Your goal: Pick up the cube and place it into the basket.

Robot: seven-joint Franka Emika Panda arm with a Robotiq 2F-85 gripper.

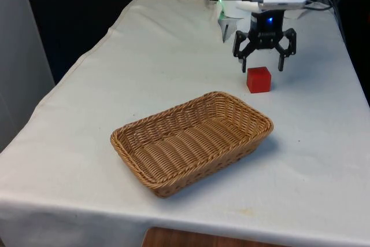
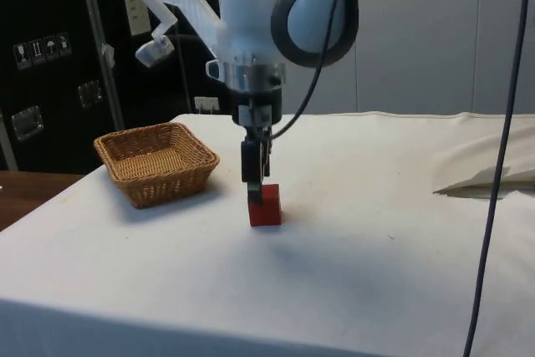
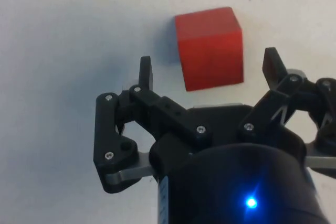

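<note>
Cube (image 1: 258, 79), red, rests on the worktop (image 1: 173, 67) toward its far edge, not yet lifted. Claw (image 1: 264, 69) hangs just above it, fingers spread apart, gripping nothing. Basket (image 1: 144, 160) stands empty near the front edge. Grasp, carry and release all remain.

1. A white cloth (image 1: 144, 73) covers the whole table, lying smooth across the middle of the front view (it hangs over the near edge).
2. A brown wooden surface (image 1: 191, 240) shows at the front view's bottom edge.
3. Dark cabinets (image 2: 50, 56) fill the side view's upper left.
</note>
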